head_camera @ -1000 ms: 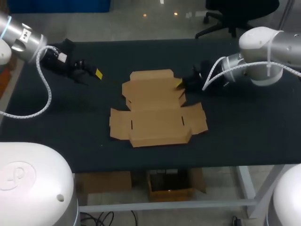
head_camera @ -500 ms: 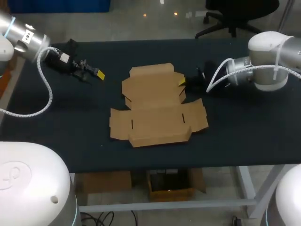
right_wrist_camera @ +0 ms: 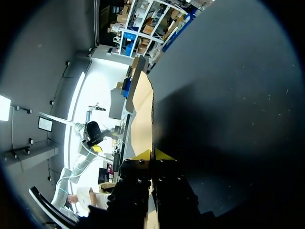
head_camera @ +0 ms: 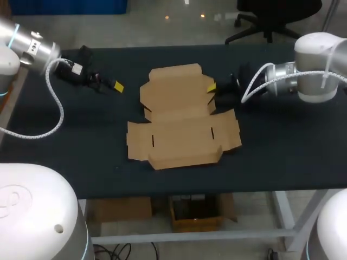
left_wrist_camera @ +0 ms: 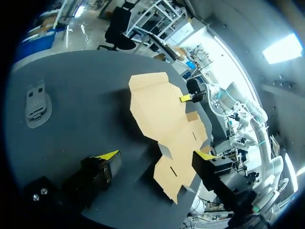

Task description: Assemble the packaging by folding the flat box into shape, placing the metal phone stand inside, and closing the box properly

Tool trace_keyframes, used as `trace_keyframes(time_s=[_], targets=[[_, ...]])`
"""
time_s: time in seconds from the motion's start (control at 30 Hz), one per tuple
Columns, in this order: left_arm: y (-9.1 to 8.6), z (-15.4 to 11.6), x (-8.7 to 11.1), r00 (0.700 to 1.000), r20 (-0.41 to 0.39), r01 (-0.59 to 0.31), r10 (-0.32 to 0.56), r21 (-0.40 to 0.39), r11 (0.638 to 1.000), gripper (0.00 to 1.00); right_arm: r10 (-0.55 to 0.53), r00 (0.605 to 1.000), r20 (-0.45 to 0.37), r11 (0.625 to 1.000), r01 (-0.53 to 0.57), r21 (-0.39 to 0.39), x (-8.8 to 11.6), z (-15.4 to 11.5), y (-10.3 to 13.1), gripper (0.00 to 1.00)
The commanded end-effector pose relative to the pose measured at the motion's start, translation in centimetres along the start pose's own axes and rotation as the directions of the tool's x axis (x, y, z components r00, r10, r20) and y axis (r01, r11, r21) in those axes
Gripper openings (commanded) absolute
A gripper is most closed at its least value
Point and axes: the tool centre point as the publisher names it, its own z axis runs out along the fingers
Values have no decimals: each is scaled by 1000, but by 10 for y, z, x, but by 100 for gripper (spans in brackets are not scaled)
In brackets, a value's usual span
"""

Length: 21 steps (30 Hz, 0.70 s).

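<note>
The flat brown cardboard box (head_camera: 179,135) lies unfolded mid-table, with its far panel (head_camera: 176,89) tilted up. My right gripper (head_camera: 211,88) is shut on that panel's right edge. In the right wrist view the yellow tips (right_wrist_camera: 151,155) pinch the thin cardboard edge (right_wrist_camera: 143,109). The left wrist view shows the same grip (left_wrist_camera: 189,98) on the box (left_wrist_camera: 164,112). My left gripper (head_camera: 116,85) hovers open to the box's left, its fingers (left_wrist_camera: 108,155) wide apart with nothing between them. A grey slotted metal piece, seemingly the phone stand (left_wrist_camera: 37,102), lies flat on the table beside the left gripper.
The dark table top (head_camera: 282,146) spreads wide around the box. The left arm's white cable (head_camera: 54,108) loops over the left side. The table's front edge runs just below the box.
My right gripper has closed on the far panel's edge and drawn it up and back, so the panel now stands higher. The left gripper shifted slightly toward the box.
</note>
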Motion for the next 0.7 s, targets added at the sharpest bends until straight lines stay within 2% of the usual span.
trace_keyframes(time_s=[0.03,0.5,0.7], targets=[[1,0,1,1000,2,0,0,3,1000,100,-8,1000,-11,1000,8,-12,2,-6,-6,0],[1,0,1,1000,2,0,0,3,1000,100,-8,1000,-11,1000,8,-12,2,-6,-6,0],[-13,12,0,995,10,-97,96,51,994,100,-50,997,-62,999,49,-22,9,-9,1,0]])
